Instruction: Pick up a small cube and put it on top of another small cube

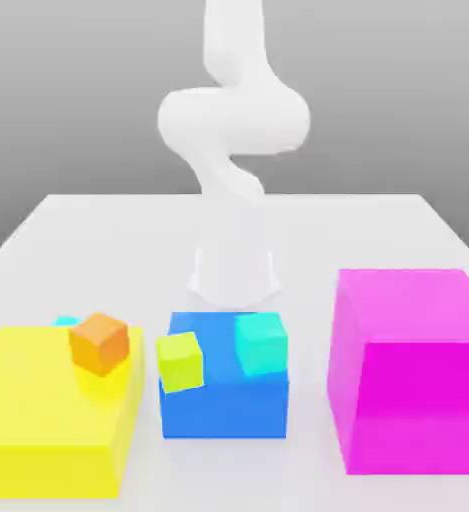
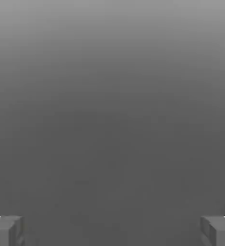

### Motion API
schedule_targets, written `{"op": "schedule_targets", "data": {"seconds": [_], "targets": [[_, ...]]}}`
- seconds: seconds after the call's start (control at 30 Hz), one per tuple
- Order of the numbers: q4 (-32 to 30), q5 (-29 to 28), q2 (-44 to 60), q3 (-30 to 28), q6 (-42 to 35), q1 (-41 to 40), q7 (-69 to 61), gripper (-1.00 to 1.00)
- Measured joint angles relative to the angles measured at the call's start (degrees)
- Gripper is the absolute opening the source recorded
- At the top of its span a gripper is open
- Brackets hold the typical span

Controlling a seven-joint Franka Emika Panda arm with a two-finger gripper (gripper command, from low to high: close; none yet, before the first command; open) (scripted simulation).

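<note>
Nothing is stacking yet — the gripper (image 2: 112, 230) is hanging with jaws wide apart on nothing, while the cyan cube (image 1: 66, 321) is sitting behind the orange cube (image 1: 99, 343) by the yellow block (image 1: 53, 410) — pick and placement both remaining.

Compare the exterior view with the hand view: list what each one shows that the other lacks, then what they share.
Exterior view: the white arm, the table, a yellow block carrying the orange cube with the small cube peeking out behind it, a blue block carrying a yellow-green cube and a turquoise cube, and a magenta block.

Hand view: the gripper, its fingertips far apart, open and holding nothing.

Shared: a plain grey background.
</note>
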Motion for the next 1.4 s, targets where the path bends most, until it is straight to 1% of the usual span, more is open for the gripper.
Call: {"op": "schedule_targets", "data": {"seconds": [0.23,0.53,0.7,0.83,0.9,0.97,1.0,1.07,1.13,1.2,1.27,1.3,1.4], "targets": [[-7.55,-6.57,9.14,-4.65,6.57,-6.26,-4.01,0.00],[-16.97,-12.35,20.33,-13.71,14.77,-13.78,-10.95,0.00],[-22.27,-13.54,26.50,-19.73,19.61,-17.40,-16.36,0.00],[-26.60,-12.66,31.52,-24.98,23.71,-19.50,-22.02,0.00],[-28.82,-11.00,34.09,-27.53,25.86,-20.25,-25.71,0.00],[-31.07,-8.10,36.72,-30.31,28.04,-20.29,-30.26,0.00],[-31.84,-5.58,38.30,-31.13,29.31,-20.13,-32.93,0.00],[-31.96,2.74,42.43,-30.01,32.38,-19.98,-39.31,0.00],[-31.26,12.73,46.84,-23.70,35.45,-23.56,-46.46,0.00],[-30.27,21.21,51.07,-15.54,38.47,-29.69,-52.69,0.00],[-29.43,25.14,55.06,-6.89,41.84,-37.50,-55.89,0.00],[-29.20,26.16,56.18,-4.67,42.79,-39.52,-56.76,-1.00],[-29.20,26.12,56.17,-4.67,42.72,-39.53,-56.73,-1.00]]}}
